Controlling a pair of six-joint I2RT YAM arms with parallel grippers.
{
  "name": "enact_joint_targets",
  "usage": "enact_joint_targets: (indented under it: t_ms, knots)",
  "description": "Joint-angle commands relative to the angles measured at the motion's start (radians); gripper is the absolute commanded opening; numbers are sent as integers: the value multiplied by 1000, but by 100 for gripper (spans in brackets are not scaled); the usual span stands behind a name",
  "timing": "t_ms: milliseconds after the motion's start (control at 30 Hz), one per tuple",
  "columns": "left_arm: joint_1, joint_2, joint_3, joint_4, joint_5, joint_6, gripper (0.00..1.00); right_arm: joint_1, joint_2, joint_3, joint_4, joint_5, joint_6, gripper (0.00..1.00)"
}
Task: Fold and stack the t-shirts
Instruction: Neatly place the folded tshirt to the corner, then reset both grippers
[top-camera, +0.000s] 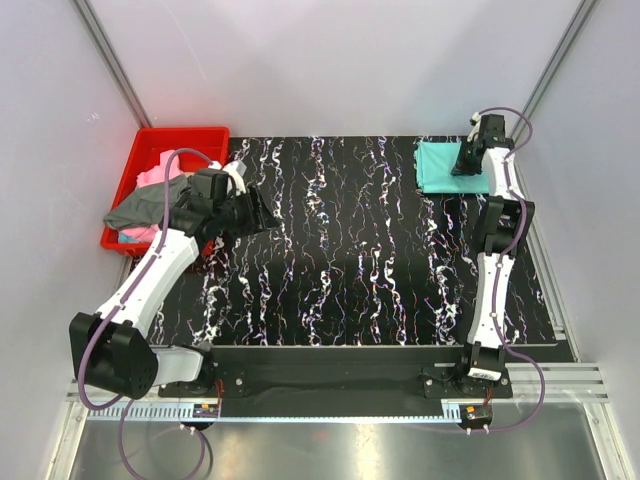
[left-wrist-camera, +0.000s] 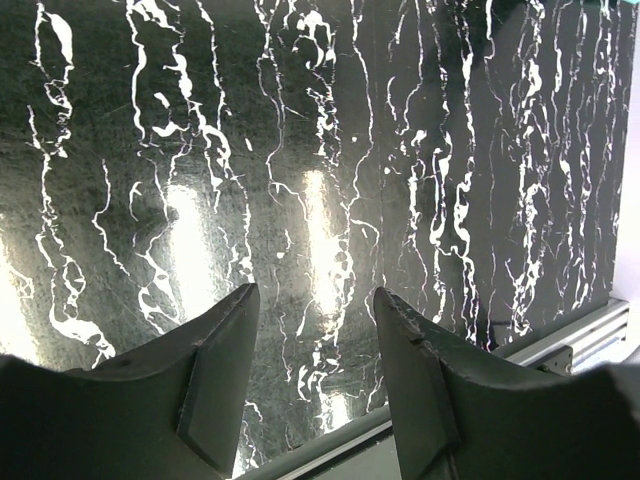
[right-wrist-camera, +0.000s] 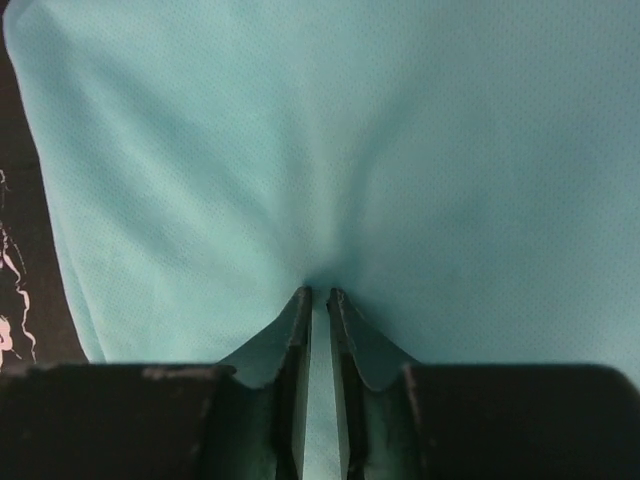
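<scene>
Jaws: left gripper (top-camera: 256, 212) released, its fingers (left-wrist-camera: 222, 350) spread wide with only table (left-wrist-camera: 300, 150) showing between them. Right gripper (right-wrist-camera: 319, 292) is clenched on the teal shirt (right-wrist-camera: 350, 150); just a thin slit is left between its fingers, and the cloth puckers into creases that run to the tips. We see the teal shirt (top-camera: 440, 168) folded into a flat rectangle at the far right corner of the table, with straight left and near edges and the right gripper over its right part. In the right wrist view the shirt fills nearly the whole frame. Its left edge runs down the left side with a strip of table beside it. Fabric looks smooth, with a fine weave and soft shading around the pinch. Pink shirt (top-camera: 152, 176) and grey shirt (top-camera: 140, 208) are bunched in the red bin (top-camera: 190, 133) off the table's far left corner; pink is further back, and grey is in front, draped over the bin's left rim. Left gripper hangs just right of the bin, over the table's left part. Between the two grippers we have the wide marbled stretch of table. A metal rail (left-wrist-camera: 565, 345) borders the table's near edge. White walls (top-camera: 50, 150) stand close on both sides, the left one near the bin, and the right arm runs along the table's right edge.
</scene>
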Motion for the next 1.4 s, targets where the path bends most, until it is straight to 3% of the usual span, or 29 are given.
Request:
enact_joint_targets:
  t_ms: [0, 67, 100, 200, 300, 333, 367, 467, 600, 700, 767, 800, 933, 1100, 1367]
  knots:
    - [1, -19, 51, 54, 48, 0, 55, -3, -105, -26, 7, -27, 5, 22]
    - [1, -37, 52, 73, 59, 3, 55, 0, -197, -65, 29, -40, 41, 32]
    - [3, -45, 57, 83, 68, 9, 55, 7, -229, -109, 29, -35, 47, 43]
    - [4, -67, 75, 140, 94, 20, 57, 23, -380, -215, 7, 2, 80, 63]
    - [4, -68, 137, 165, 122, 32, 58, 43, -586, -328, -75, 16, 137, 83]
    - [4, -71, 158, 175, 134, 34, 59, 66, -631, -367, -94, 28, 171, 95]
    - [4, -79, 164, 191, 158, 34, 59, 82, -677, -451, -135, 22, 182, 99]
    - [7, -103, 167, 237, 185, 0, 62, 161, -860, -584, -201, 36, 226, 100]
    - [7, -185, 109, 318, 197, -3, 68, 252, -1151, -919, -143, -42, 326, 100]
    - [10, -255, 91, 312, 208, 1, 82, 289, -1315, -1080, -99, -116, 415, 100]
    - [10, -286, 106, 225, 212, 18, 96, 296, -1392, -1175, -71, -157, 430, 100]
    - [10, -291, 121, 191, 221, 27, 99, 298, -1471, -1207, -56, -173, 461, 100]
    - [10, -352, 51, 123, 284, 43, 99, 298, -1656, -1339, -5, -181, 498, 100]
    - [9, -444, -27, 51, 219, 107, 99, 300, -1820, -1487, 12, -138, 461, 100]
    - [7, -511, -60, 7, 220, 129, 99, 298, -1865, -1510, 52, -122, 473, 100]
